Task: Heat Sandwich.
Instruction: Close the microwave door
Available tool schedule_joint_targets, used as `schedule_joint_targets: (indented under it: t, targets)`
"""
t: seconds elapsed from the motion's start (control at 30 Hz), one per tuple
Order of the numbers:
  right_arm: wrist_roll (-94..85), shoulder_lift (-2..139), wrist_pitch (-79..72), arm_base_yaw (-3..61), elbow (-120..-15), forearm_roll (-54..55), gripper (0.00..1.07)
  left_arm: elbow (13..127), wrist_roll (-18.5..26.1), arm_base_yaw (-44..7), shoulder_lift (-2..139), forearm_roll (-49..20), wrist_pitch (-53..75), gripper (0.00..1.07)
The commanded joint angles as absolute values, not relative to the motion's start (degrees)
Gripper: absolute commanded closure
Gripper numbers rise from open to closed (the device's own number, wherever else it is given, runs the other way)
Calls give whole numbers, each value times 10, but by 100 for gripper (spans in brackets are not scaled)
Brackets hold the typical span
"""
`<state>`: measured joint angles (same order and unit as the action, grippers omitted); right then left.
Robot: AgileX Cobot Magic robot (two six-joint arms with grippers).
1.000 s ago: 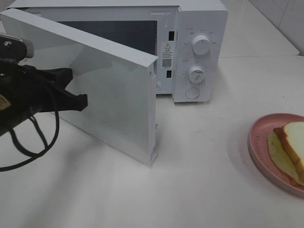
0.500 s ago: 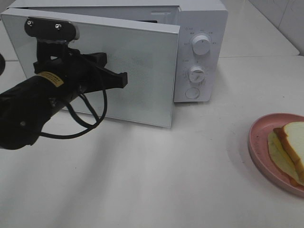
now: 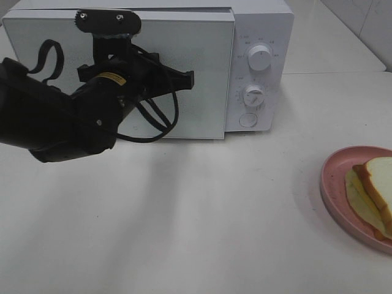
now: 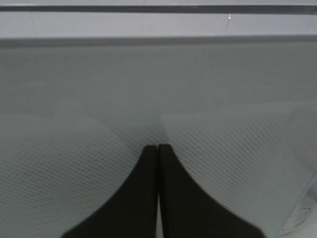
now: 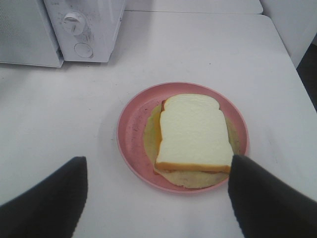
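Microwave door (image 3: 202,73) swung from wide open to nearly shut within the last second, pushed by left hand (image 3: 184,81), fingers pressed together, empty. Sandwich (image 5: 194,133) still on pink plate (image 5: 130,136) at lower right, under wide-spread right hand (image 5: 158,193). Nothing is heating yet.

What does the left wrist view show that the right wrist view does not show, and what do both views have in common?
Only the left wrist view shows the shut left gripper, its tips against the microwave door. Only the right wrist view shows the sandwich lying on the pink plate, the open right gripper above them, the microwave's lower knob and round button and the white table. Both views show part of the white microwave.
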<state>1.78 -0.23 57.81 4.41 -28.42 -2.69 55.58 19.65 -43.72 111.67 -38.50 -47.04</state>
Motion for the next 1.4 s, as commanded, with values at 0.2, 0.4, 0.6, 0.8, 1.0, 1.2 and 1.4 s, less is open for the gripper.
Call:
schedule_joint_targets:
  t: [0.2, 0.4, 0.6, 0.8, 1.0, 1.2, 1.4]
  targets:
    - [13, -18, 570, 40, -285, -25, 32, 633, 219, -439, 1159, -401, -458, 107]
    - [15, -18, 570, 40, -285, -25, 32, 665, 256, -439, 1173, -431, -456, 107]
    - [15, -18, 570, 40, -285, -25, 32, 694, 275, -434, 1181, -443, -436, 107]
    - [15, -18, 570, 40, -285, -25, 32, 694, 275, -437, 1181, -443, -431, 107]
    - [15, -18, 570, 40, -285, -25, 32, 694, 275, -439, 1181, -443, -431, 107]
    - [15, -18, 570, 40, -285, -25, 32, 693, 284, -439, 1174, -445, -426, 107]
    - [15, -18, 570, 40, -285, -25, 32, 644, 295, -453, 1131, -460, -402, 107]
